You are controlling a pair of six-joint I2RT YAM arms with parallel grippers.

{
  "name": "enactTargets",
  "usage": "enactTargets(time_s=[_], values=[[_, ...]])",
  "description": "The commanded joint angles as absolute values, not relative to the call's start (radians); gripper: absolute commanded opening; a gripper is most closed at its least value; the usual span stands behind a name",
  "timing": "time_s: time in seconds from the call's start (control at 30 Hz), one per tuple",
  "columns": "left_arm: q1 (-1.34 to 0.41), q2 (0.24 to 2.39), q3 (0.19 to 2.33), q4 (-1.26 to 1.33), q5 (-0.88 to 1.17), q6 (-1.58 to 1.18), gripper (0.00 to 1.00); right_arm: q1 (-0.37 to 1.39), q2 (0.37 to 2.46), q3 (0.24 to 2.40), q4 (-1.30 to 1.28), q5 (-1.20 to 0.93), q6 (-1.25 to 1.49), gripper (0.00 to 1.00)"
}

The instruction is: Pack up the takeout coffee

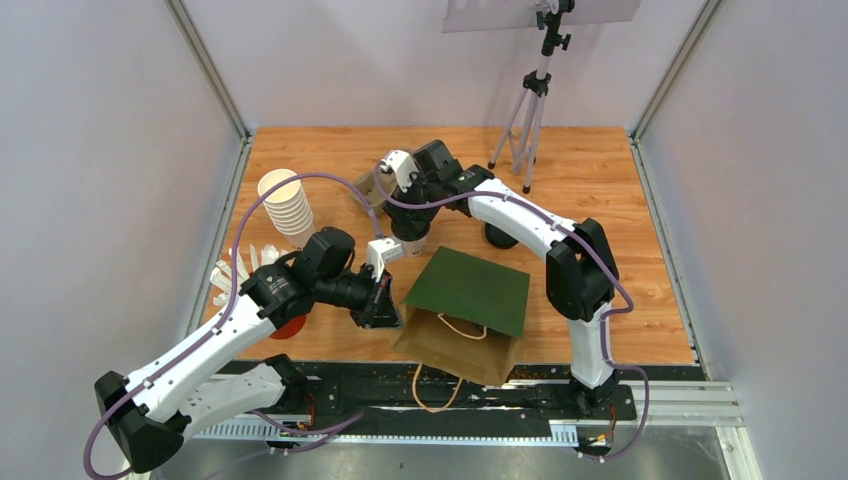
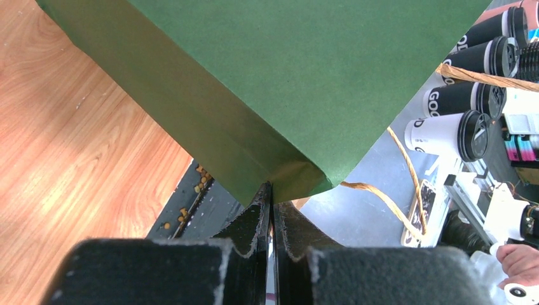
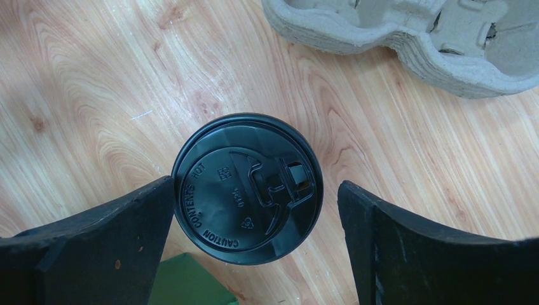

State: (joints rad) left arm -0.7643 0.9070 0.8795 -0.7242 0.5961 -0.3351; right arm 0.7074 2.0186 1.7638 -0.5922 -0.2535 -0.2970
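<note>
1. Noted wooden worktop carrying every item below.
2. Found green paper bag near the front edge, brown inside, mouth toward the arm bases, twine handle trailing out. Recorded left jaws as clenched flat on one edge of the bag, holding it up.
3. Observed pulp cup carrier lying near the cup, on the side away from the bag, untouched.
4. Located one takeout coffee upright on the worktop, just beyond a corner of the bag, black lid fitted. Side colour is white. Cannot confirm the second cup: dark shape behind right arm, too hidden to name.
5. Recorded right jaws as released, spread wide either side of the lid; one finger close against the rim, the other well apart. Nothing grasped.
6. Judged step in hand: grasping the cup.
   - Shift sideways to centre the cup between the jaws.
   - Descend below the lid and close on the paper wall.
   - Squeeze gently, to avoid popping the lid or crushing the cup.
   - Keep the cup upright, and keep the bag pinched steady.
</note>
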Motion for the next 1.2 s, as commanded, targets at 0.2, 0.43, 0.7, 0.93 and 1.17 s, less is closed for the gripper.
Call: enactTargets(time_s=[0.2,0.43,0.7,0.93,1.17], values=[[-0.769,0.904,0.923,-0.714,0.593,-0.325,0.08,0.701,1.995,1.746,-0.563,-0.274,-0.299,0.98],[-0.769,0.906,0.923,-0.713,0.592,-0.327,0.08,0.701,1.993,1.749,-0.563,-0.291,-0.299,0.99],[-0.769,0.907,0.923,-0.712,0.592,-0.327,0.08,0.7,2.0,1.757,-0.575,-0.292,-0.3,0.95],[-0.769,0.913,0.925,-0.71,0.597,-0.324,0.08,0.7,1.989,1.789,-0.575,-0.298,-0.303,1.0],[-0.769,0.914,0.924,-0.709,0.6,-0.322,0.08,0.701,1.996,1.793,-0.591,-0.31,-0.308,1.0]])
